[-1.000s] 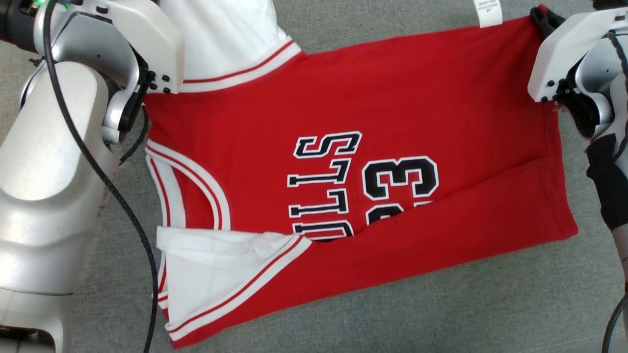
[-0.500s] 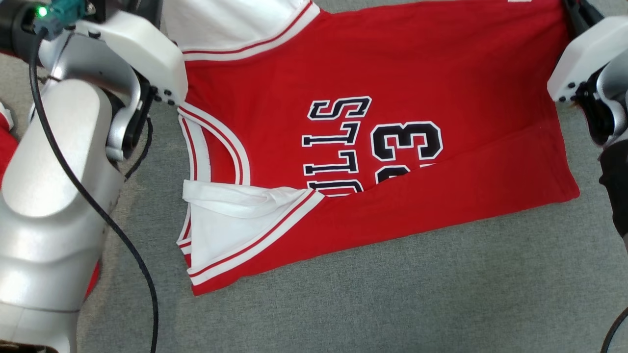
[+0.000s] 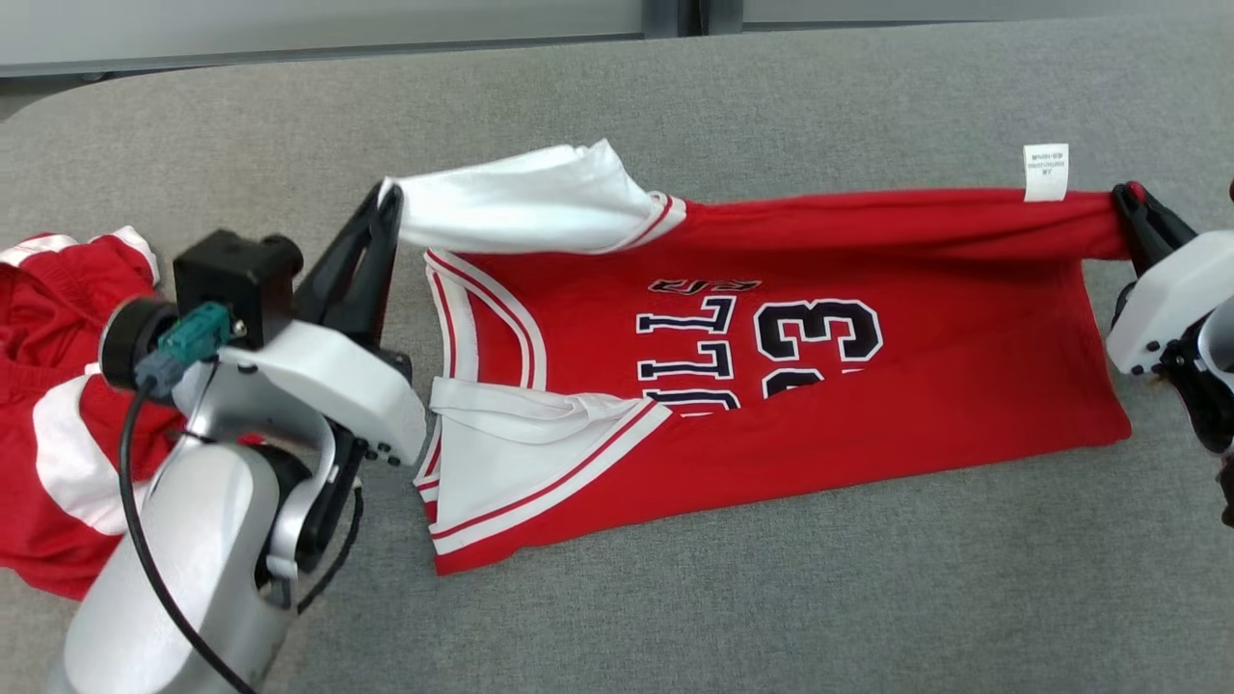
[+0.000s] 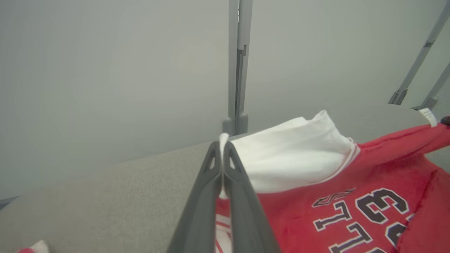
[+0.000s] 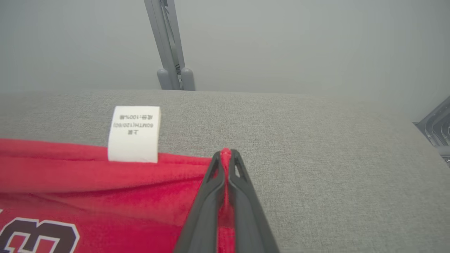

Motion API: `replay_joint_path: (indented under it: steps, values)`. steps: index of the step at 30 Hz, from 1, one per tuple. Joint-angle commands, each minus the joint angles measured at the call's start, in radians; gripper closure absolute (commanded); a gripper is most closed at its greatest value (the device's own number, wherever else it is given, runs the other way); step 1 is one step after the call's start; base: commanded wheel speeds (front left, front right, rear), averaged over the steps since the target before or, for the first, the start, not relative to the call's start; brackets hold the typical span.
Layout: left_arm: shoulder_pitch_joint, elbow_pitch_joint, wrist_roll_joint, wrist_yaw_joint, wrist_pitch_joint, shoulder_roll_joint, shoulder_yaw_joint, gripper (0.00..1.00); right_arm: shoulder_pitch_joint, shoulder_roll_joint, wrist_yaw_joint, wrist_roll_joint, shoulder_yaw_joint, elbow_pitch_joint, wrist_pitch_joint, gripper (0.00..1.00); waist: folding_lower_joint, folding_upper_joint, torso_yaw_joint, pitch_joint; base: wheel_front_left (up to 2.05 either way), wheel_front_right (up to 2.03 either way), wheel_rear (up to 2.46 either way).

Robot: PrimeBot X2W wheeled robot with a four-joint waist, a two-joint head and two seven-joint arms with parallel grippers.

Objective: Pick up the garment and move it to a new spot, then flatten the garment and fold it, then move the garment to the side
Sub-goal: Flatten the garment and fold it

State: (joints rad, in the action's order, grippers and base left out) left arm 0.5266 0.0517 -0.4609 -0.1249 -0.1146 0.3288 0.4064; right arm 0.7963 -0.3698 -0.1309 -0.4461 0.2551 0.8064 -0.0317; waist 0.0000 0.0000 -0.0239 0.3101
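Note:
The garment (image 3: 868, 405) is a red basketball jersey with white sleeves and black lettering, spread across the grey padded table (image 3: 771, 598). My left gripper (image 3: 390, 198) is shut on the far white sleeve (image 3: 521, 202) and holds it lifted off the table; the left wrist view shows that sleeve (image 4: 291, 158) pinched at my left gripper (image 4: 221, 140). My right gripper (image 3: 1126, 198) is shut on the far red hem corner, beside a white care label (image 3: 1046, 172). In the right wrist view red cloth (image 5: 88, 182) pokes out between the closed fingers of my right gripper (image 5: 225, 154). The near edge lies folded over.
A second red and white garment (image 3: 48, 405) lies bunched at the table's left edge, beside my left arm. A grey wall with metal posts (image 4: 237, 66) stands behind the table's far edge. Open table surface stretches in front of the jersey.
The head camera has tilted up, bringing the far table edge and wall into view. The jersey's far edge now hangs lifted and stretched between both shut grippers, folding over part of the lettering.

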Motion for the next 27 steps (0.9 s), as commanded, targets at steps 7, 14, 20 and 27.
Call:
replay_joint_path:
  steps: [7, 14, 20, 27]
  values:
    - [-0.195, -0.162, -0.048, -0.055, -0.042, 0.006, 0.01, 1.0, -0.131, -0.044, 0.0, -0.034, -0.011, -0.114, -0.029, 1.0, 0.0, 0.0, 0.025, -0.018, 0.0, 0.0, 0.0]
    - [-0.265, -0.172, -0.081, -0.051, -0.036, -0.014, 0.033, 1.0, -0.199, -0.035, 0.0, -0.006, -0.04, -0.165, -0.039, 1.0, 0.0, 0.0, 0.031, -0.003, 0.0, 0.0, 0.0]
    - [-0.296, -0.165, -0.094, -0.054, -0.036, -0.027, 0.049, 1.0, -0.236, -0.029, 0.0, 0.01, -0.062, -0.176, -0.03, 1.0, 0.0, 0.0, 0.03, 0.003, 0.0, 0.0, 0.0]
    - [-0.34, -0.12, -0.112, -0.065, -0.039, -0.043, 0.068, 1.0, -0.275, 0.0, 0.0, 0.024, -0.075, -0.157, -0.004, 0.86, 0.0, 0.0, 0.019, 0.012, 0.0, 0.0, 0.0]
